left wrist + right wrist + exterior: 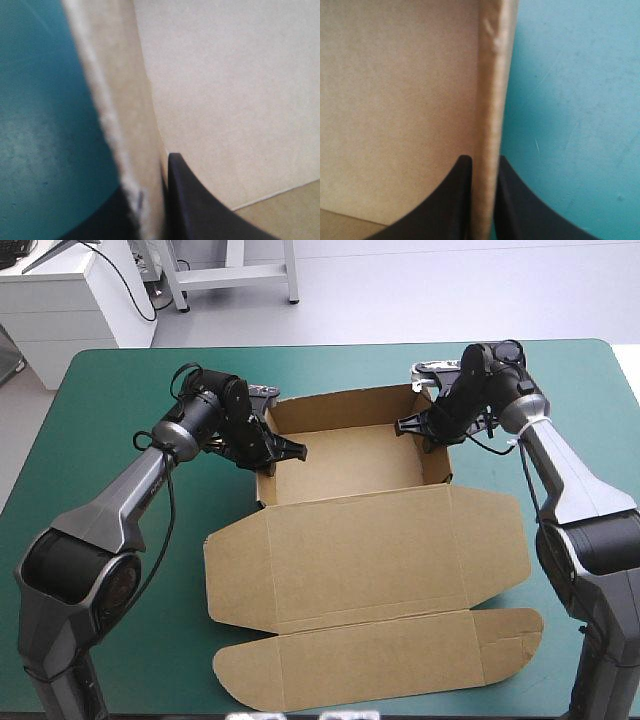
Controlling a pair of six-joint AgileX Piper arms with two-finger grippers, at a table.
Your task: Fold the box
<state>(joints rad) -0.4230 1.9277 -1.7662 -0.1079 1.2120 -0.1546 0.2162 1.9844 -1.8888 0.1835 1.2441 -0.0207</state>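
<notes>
You have the box (350,530) near the middle of the teal-green table (100,440), and it looks well along: the far part stands as an open tray with walls raised, while the lid (390,555) lies flat toward the near edge. Seating the side walls seems to be what remains. Your left gripper (285,448) reaches in low and pinches the left wall (125,125). Your right gripper (415,426) clamps the right wall (492,100), one finger inside, one outside.

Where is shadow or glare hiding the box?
High view: even light, no glare on the box, only soft shadow inside its tray. Left wrist view: one finger of the left gripper sits in shadow. Right wrist view: wall evenly lit at the right gripper.
</notes>
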